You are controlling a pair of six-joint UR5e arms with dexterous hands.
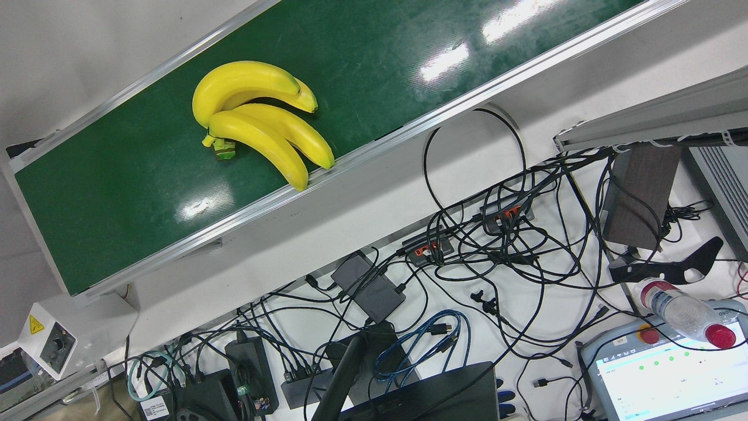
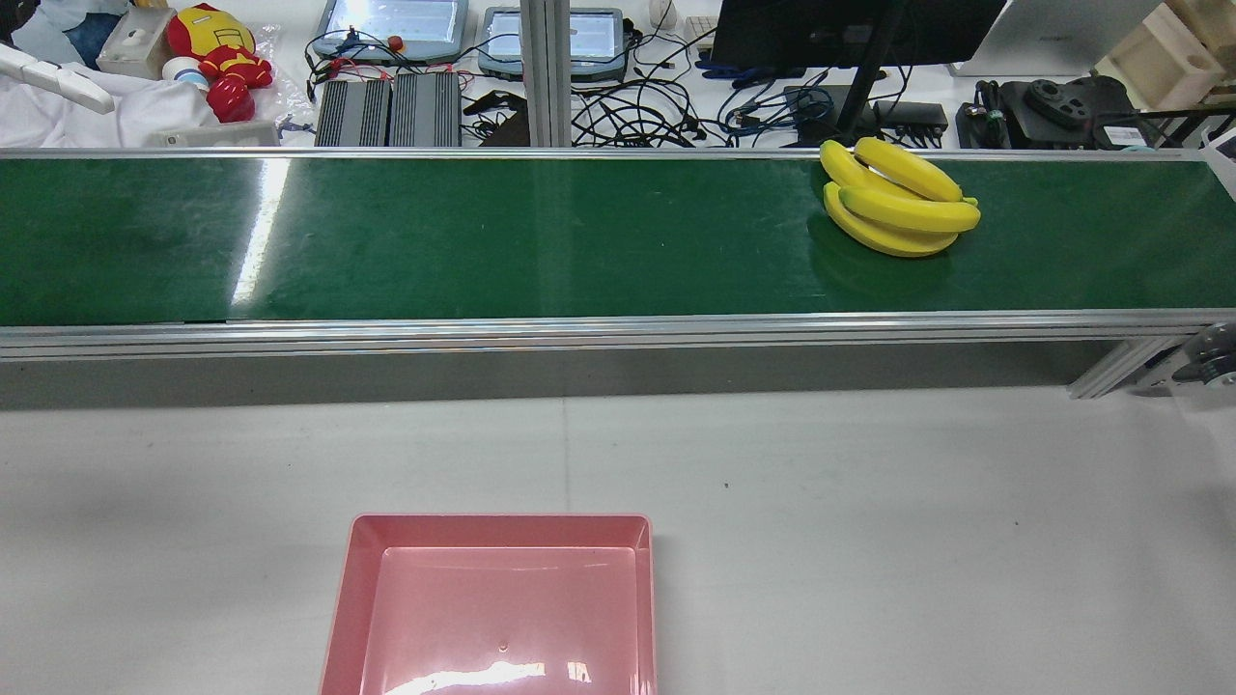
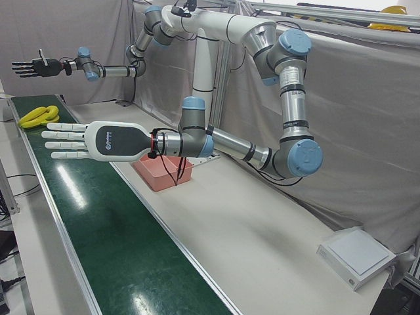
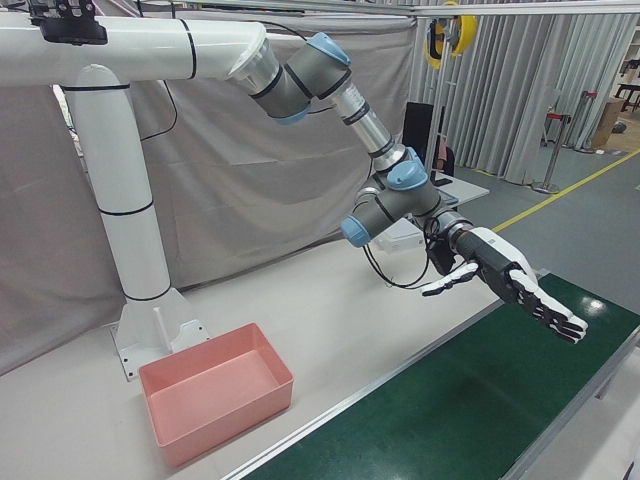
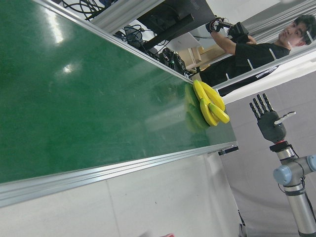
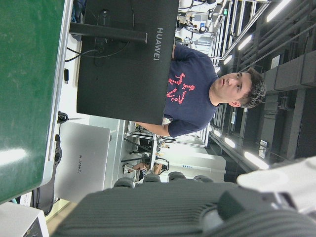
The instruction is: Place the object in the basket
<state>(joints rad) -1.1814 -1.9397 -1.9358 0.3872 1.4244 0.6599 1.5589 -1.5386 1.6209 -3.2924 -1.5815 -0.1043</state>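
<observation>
Pink and shallow, the basket (image 2: 502,598) sits empty at the near edge of the grey table (image 2: 869,521) in the rear view, well apart from the bananas (image 2: 898,210). They are a bunch of smooth, bright yellow bananas joined at a greenish stem, lying on the green belt (image 2: 483,236) towards its right end in that view, close to the far rail; in the front view the tips of two bananas (image 1: 263,120) reach the metal rail (image 1: 374,146). Behind the belt lie tangled cables (image 1: 502,257), power bricks, tablets, a plastic bottle (image 1: 684,313) and a monitor (image 2: 850,29), with a red and yellow toy (image 2: 217,58) at the far left. Nothing lies on the belt around the fruit, and the table between belt and basket is bare. Both arms hang above the belt: the left hand (image 3: 72,140), white, is flat with its fingers stretched out and spread, holding nothing; the right hand (image 4: 510,285), dark, likewise has its fingers extended and apart, empty, and shows small near the belt's far end in the left-front view (image 3: 33,67), above and beyond the bananas (image 3: 39,117).
</observation>
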